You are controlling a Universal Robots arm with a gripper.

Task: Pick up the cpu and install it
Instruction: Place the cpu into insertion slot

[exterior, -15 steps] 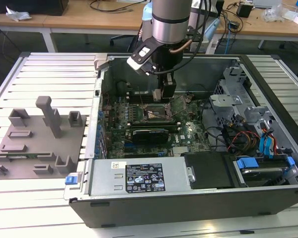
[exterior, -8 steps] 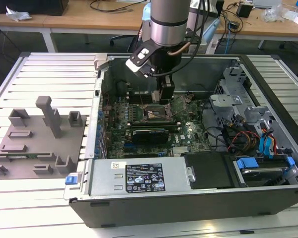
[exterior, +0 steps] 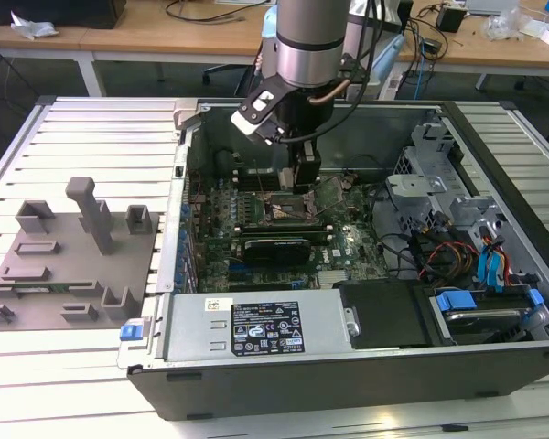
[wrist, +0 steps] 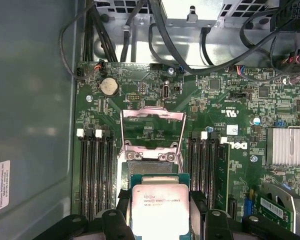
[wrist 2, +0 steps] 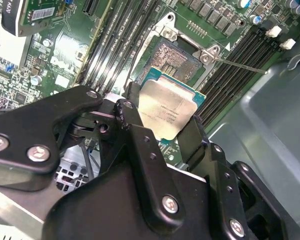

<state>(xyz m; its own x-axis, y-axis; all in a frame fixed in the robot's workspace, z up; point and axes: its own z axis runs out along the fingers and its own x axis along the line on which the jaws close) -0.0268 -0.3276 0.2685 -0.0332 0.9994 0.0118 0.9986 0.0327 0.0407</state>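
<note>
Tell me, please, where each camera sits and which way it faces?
Exterior view: outside, looking down into the open dark metal computer case; the silver arm shows.
First wrist view: wrist-mounted, facing the green motherboard past the black claw.
Second wrist view: wrist-mounted, slanting across the claw toward the motherboard.
Both wrist views share the silvery square cpu in the claw.
</note>
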